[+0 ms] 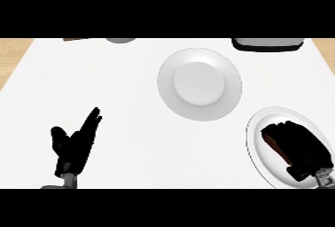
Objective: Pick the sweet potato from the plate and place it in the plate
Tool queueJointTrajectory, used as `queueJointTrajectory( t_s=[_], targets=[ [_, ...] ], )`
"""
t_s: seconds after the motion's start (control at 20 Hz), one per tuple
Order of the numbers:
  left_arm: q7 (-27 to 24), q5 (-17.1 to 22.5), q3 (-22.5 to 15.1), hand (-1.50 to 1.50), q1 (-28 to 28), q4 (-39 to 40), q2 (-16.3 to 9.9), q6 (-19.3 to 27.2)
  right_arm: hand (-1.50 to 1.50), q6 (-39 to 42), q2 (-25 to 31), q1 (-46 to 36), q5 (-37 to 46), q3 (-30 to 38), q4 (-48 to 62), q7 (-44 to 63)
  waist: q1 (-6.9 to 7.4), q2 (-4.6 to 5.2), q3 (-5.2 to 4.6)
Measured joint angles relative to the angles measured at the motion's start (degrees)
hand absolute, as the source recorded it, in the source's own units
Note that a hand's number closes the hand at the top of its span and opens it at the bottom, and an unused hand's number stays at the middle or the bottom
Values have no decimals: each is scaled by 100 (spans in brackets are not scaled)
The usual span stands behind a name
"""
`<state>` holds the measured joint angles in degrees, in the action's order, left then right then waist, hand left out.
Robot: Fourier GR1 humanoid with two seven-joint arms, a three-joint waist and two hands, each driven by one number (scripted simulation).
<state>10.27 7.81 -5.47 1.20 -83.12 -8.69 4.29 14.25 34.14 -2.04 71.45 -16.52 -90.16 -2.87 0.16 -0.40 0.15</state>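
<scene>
A white plate (258,133) lies at the lower right of the counter. My right hand (302,148) rests over it, fingers curled round a dark reddish-brown sweet potato (270,140), of which only the left edge shows. A second white plate (200,84), with nothing on it, sits further back near the middle. My left hand (75,144) is open at the lower left, fingers up, touching nothing.
A dark appliance with a grey top (267,43) stands at the back right edge. A grey round object (121,40) and a brown item (78,39) peek in at the back left. Wooden floor shows past the counter's sides.
</scene>
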Motion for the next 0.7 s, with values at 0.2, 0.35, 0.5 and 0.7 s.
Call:
queueJointTrajectory(
  t_s=[0.2,0.35,0.5,0.7],
  targets=[
    [103,-64,-10,0,46,-127,55,19,150,-264,-135,-192,333,-30,292,-175,10,-16,-29],
    [233,-66,32,0,43,-168,73,-2,150,-369,-162,-197,515,21,309,-308,5,-14,-36],
    [350,-96,54,0,-5,-177,98,7,150,-697,-244,-186,640,72,377,-475,-6,-21,-56],
    [361,-98,36,0,-78,-135,102,-41,150,-381,-1585,-466,676,-64,155,731,53,-2,-49]
  ],
)
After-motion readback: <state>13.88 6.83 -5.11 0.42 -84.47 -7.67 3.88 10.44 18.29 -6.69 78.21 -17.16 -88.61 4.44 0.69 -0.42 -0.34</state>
